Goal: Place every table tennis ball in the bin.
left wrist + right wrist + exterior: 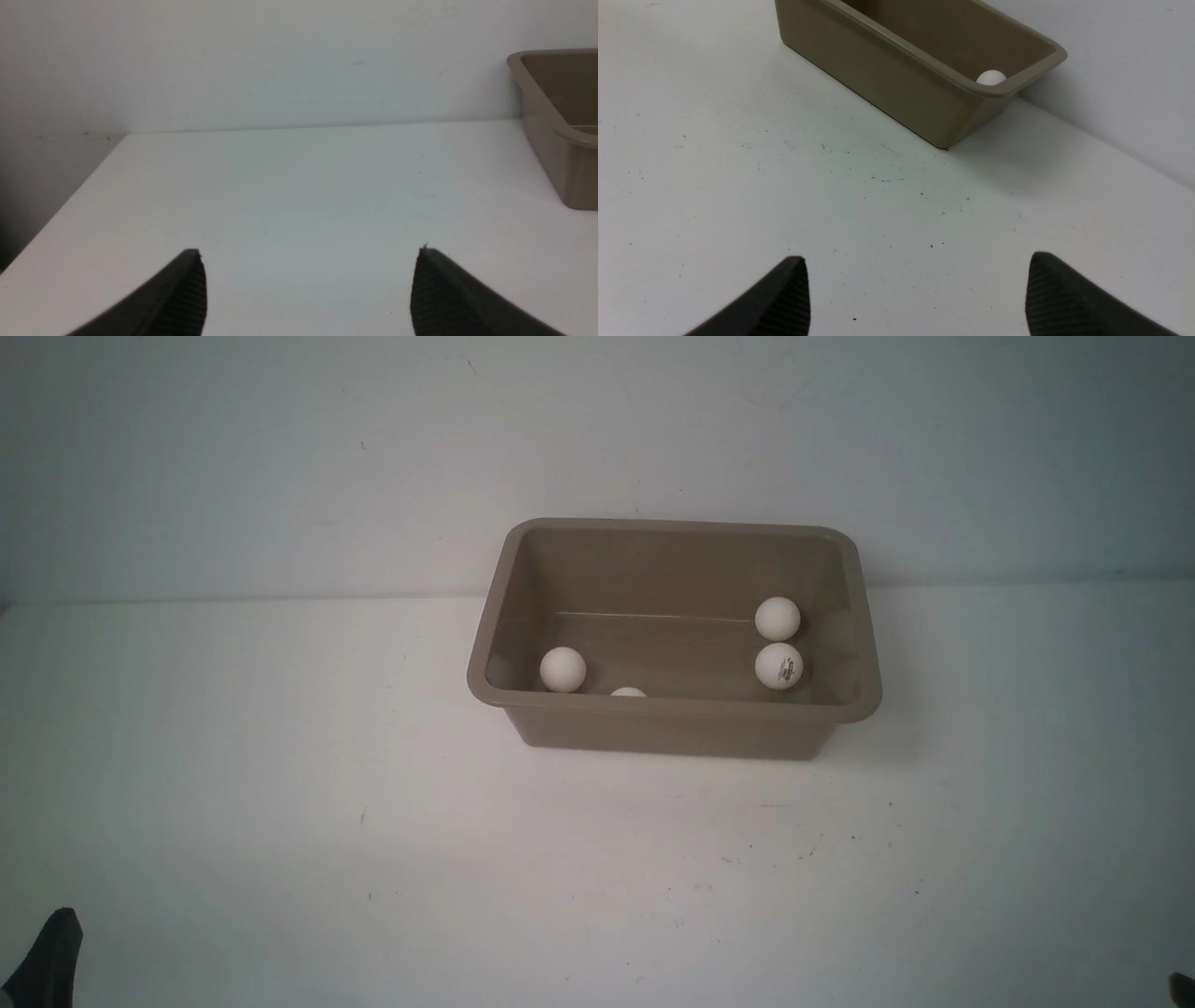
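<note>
left gripper (310, 254): fingers (187, 298) spread wide, nothing between them, only bare white table (299, 186) past the tips
right gripper (917, 261): same story, fingers (1059, 298) wide apart, gripping nothing, speckled tabletop between and ahead of them

bin (672, 728) stands upright on the table, well ahead of both finger pairs and apart from each. From the left fingers it's forward and off toward the right arm's side; left wrist view catches just one corner of it. From the right fingers it's forward and toward the left arm's side, near long side and one end corner facing them. Back rim is close to the room wall (280, 457), can't tell if it touches

all four are inside the bin, none near any finger:
- plain table tennis ball (563, 669) on the floor at the end nearer the left fingers, close to the near side
- half-hidden ball (628, 692) just beside it, only its top showing over the near rim
- logo ball (779, 665) at the end nearer the right fingers, dark print facing the front camera
- rear ball (778, 618) just behind the logo ball, farther from the fingers; touching or barely apart, can't tell

right wrist view shows one white ball (991, 77) peeking over the rim at the end corner, can't tell which of the four
</note>
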Available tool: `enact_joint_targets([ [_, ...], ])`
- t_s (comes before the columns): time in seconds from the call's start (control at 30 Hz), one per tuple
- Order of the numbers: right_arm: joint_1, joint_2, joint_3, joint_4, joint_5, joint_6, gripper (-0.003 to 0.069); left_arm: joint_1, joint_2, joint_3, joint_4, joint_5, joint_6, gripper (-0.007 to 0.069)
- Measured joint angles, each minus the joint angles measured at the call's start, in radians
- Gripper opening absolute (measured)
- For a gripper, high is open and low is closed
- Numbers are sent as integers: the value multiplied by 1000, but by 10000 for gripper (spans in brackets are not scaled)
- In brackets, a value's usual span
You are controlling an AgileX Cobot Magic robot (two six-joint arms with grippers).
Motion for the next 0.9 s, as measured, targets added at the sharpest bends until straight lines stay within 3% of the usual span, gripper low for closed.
enact_joint_targets([
  [0.6, 0, 0, 0, 0, 1, 18, 564, 1, -93, 0, 23, 11, 7, 531],
  [0.73, 0, 0, 0, 1, 1, 18, 564, 1, -99, 0, 133, 42, -105, 531],
  [0.9, 0, 0, 0, 1, 1, 18, 564, 1, -106, 0, 429, 90, -413, 531],
])
